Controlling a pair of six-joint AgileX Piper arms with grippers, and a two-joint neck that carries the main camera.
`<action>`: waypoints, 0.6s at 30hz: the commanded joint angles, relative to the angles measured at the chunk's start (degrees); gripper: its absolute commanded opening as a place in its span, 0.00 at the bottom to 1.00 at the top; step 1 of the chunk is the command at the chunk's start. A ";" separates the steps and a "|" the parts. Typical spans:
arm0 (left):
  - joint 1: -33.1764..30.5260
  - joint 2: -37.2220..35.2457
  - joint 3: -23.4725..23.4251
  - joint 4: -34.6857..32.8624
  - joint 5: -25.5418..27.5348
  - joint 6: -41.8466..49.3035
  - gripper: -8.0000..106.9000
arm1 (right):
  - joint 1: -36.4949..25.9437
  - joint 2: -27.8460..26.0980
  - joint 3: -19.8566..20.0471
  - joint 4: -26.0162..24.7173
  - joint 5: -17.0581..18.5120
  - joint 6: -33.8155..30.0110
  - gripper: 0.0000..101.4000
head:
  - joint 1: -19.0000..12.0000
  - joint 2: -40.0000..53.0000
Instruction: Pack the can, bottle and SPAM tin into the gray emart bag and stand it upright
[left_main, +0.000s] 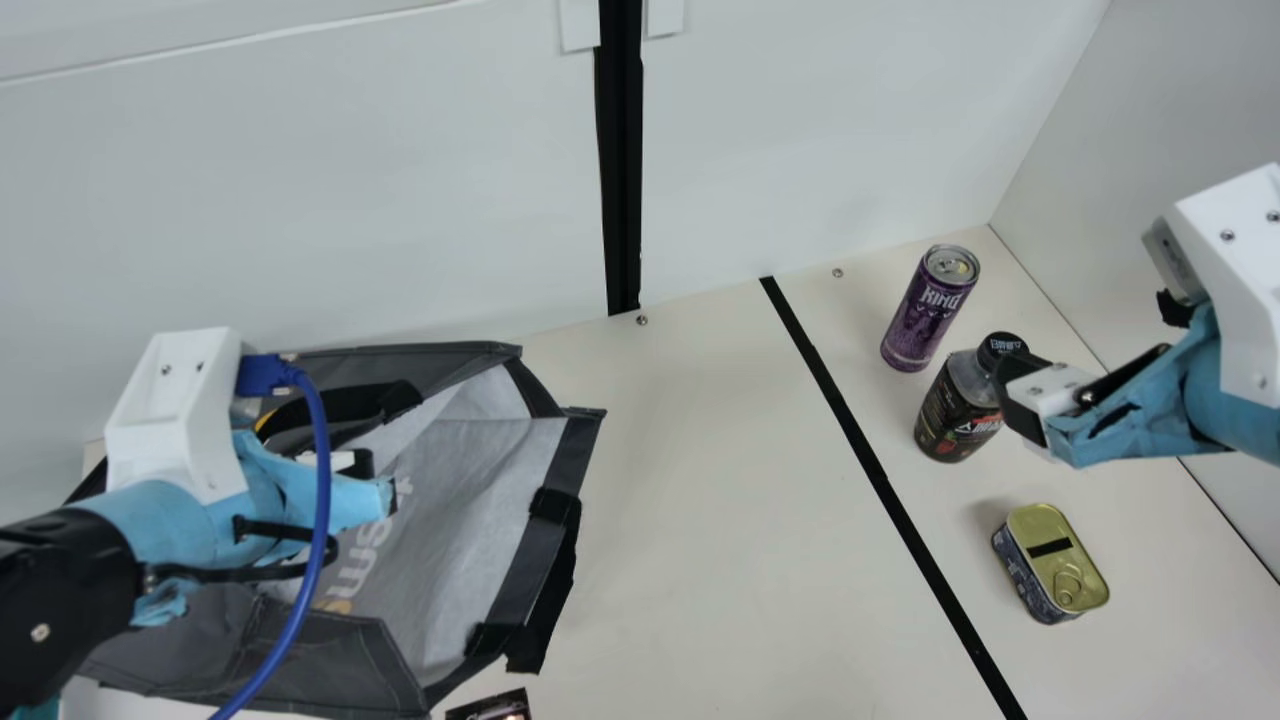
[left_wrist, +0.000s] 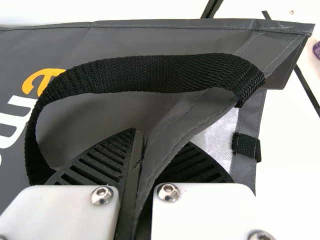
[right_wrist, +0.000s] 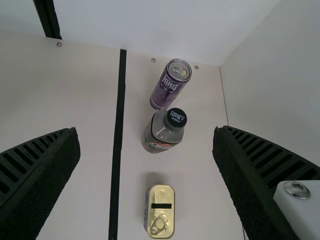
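Note:
The gray emart bag (left_main: 460, 500) lies on its side at the left, its mouth facing the middle of the table. My left gripper (left_main: 365, 485) is over it; in the left wrist view my left gripper (left_wrist: 142, 165) is shut on a fold of the bag's gray edge (left_wrist: 175, 132), beside a black strap handle (left_wrist: 150, 73). At the right stand the purple can (left_main: 930, 308), the dark bottle (left_main: 962, 405) and the SPAM tin (left_main: 1052, 563). My right gripper (left_main: 1025, 400) is above the bottle's side; in the right wrist view my right gripper (right_wrist: 145, 150) is open and empty, its fingers wide apart.
A black tape line (left_main: 880, 480) runs between the bag and the three items. White walls (left_main: 300, 200) rise behind the table and at its right. A small dark printed object (left_main: 490, 706) lies at the near edge, close to the bag. A blue cable (left_main: 320, 480) hangs along my left arm.

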 joint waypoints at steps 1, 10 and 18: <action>0.00 0.00 0.00 0.00 0.00 0.00 0.00 | 1.02 0.60 -0.53 -1.37 -0.32 0.93 0.94 | -1.30 -0.05; 0.00 0.00 0.00 0.00 0.00 0.00 0.00 | 3.04 4.94 -4.44 -5.17 -0.49 4.61 0.94 | -1.30 -0.05; 0.00 0.00 0.00 0.00 0.00 0.00 0.00 | 3.46 9.42 -9.16 -7.22 1.41 7.90 0.94 | -1.30 -0.05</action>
